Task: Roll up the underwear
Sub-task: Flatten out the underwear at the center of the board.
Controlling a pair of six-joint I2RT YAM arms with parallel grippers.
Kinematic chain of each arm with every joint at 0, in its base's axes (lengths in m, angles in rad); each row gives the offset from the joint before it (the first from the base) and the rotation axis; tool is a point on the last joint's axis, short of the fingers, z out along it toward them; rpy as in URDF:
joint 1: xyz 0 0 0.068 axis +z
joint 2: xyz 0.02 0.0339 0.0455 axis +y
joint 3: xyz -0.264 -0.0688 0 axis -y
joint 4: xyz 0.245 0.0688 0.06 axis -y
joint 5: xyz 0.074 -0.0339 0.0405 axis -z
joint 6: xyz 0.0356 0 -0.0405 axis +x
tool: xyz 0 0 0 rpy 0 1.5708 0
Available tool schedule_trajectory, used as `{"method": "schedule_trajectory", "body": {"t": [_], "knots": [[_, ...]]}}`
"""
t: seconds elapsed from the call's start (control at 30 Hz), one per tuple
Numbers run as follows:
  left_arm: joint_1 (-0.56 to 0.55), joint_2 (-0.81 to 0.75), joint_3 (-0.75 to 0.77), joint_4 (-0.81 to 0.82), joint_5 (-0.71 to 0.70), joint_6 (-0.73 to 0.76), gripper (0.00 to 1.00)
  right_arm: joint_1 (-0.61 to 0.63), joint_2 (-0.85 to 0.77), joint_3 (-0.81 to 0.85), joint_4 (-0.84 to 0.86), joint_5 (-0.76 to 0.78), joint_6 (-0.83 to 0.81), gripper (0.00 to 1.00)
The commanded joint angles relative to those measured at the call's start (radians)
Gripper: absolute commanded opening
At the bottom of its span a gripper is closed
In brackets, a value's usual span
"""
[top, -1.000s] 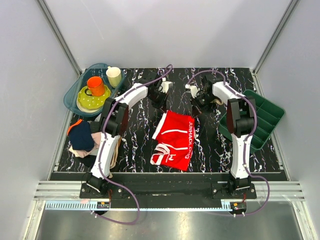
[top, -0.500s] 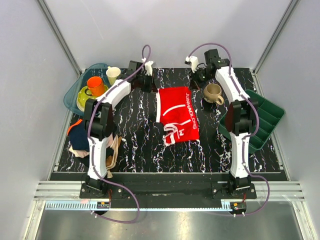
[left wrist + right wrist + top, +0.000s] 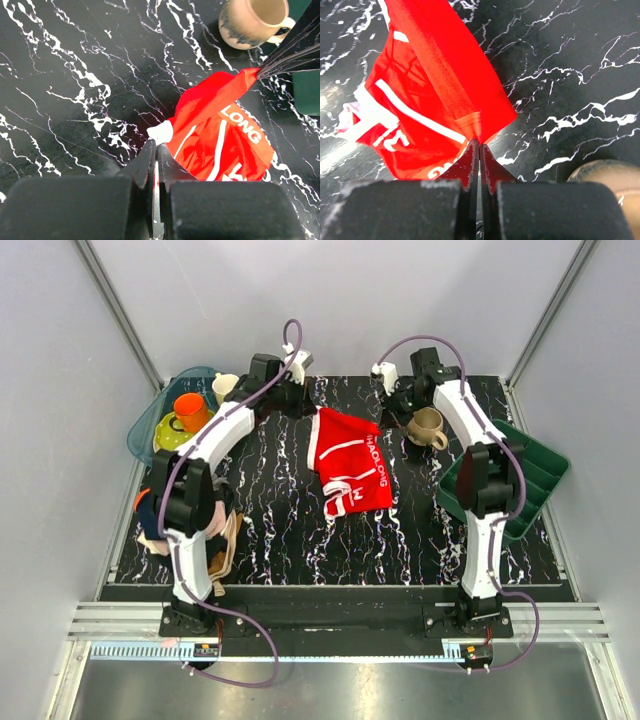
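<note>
The red underwear (image 3: 350, 465) with white trim and lettering hangs stretched between both grippers over the far middle of the black marbled table (image 3: 270, 520). My left gripper (image 3: 306, 406) is shut on its white-trimmed corner; in the left wrist view the gripper (image 3: 156, 145) pinches that corner and the red underwear (image 3: 220, 142) spreads to the right. My right gripper (image 3: 391, 420) is shut on the other top corner; in the right wrist view the gripper (image 3: 479, 142) bites the hem of the underwear (image 3: 430, 95). The lower part drapes onto the table.
A tan mug (image 3: 428, 427) stands just right of the right gripper, and the mug (image 3: 250, 20) also shows in the left wrist view. A teal tray (image 3: 150, 425) with cups and a plate is at the back left. A garment pile (image 3: 165, 520) lies left, a green bin (image 3: 525, 475) right.
Both grippers have carried the underwear from the table's middle toward the far edge. It was spread flat; now it hangs between them, its lower end on the table.
</note>
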Motion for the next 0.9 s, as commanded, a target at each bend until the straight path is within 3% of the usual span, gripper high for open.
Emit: {"method": "schedule_trajectory", "body": {"t": [0.0, 0.17, 0.33, 0.57, 0.73, 0.87], "knots": [[-0.036, -0.251, -0.043, 0.052, -0.026, 0.052, 0.00, 0.007, -0.299, -0.111, 0.098, -0.058, -0.025, 0.00], [-0.157, -0.480, -0.200, 0.040, -0.082, 0.089, 0.00, 0.050, -0.607, -0.293, 0.081, -0.087, -0.108, 0.00], [-0.298, -0.709, -0.279, 0.001, -0.165, 0.063, 0.00, 0.179, -0.896, -0.448, 0.069, 0.022, -0.145, 0.00], [-0.455, -0.951, -0.313, -0.034, -0.292, 0.005, 0.00, 0.234, -1.045, -0.357, 0.006, 0.013, -0.046, 0.00], [-0.523, -0.996, -0.311, -0.057, -0.317, -0.034, 0.00, 0.236, -1.115, -0.356, -0.011, -0.024, -0.019, 0.00], [-0.527, -0.988, -0.369, -0.046, -0.381, -0.029, 0.00, 0.234, -1.103, -0.438, 0.056, 0.073, -0.007, 0.00]]}}
